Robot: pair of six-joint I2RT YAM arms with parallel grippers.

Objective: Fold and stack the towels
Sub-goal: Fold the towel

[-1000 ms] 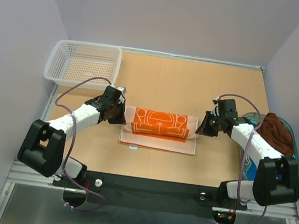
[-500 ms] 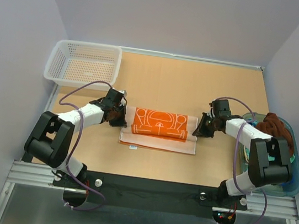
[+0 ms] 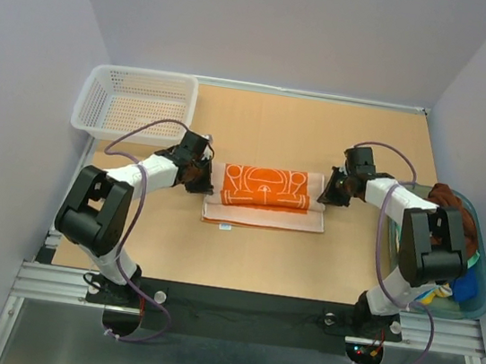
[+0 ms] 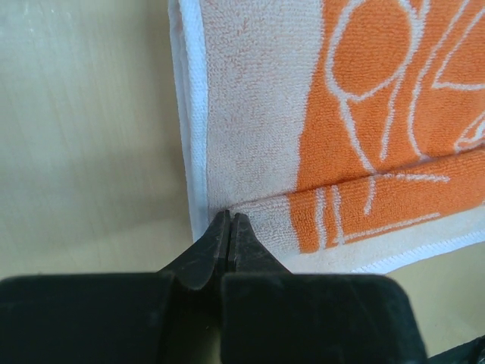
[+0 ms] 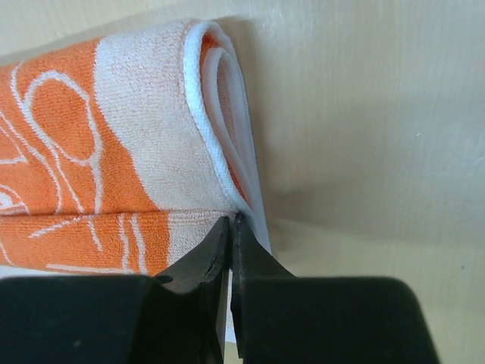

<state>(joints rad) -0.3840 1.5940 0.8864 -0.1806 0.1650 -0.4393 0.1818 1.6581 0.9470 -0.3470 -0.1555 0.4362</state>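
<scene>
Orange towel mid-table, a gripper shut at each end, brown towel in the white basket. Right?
Not quite. The top external view shows the brown towel in the translucent tub on the right, not in the white basket. The rest stands: the orange towel is mid-table, with the left gripper and the right gripper shut at its ends.

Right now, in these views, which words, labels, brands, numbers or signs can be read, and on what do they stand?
None can be read in any view.
The small white tag at the near edge of the orange towel: too small to read.
White lines on that towel: a circle pattern, not letters.
</scene>
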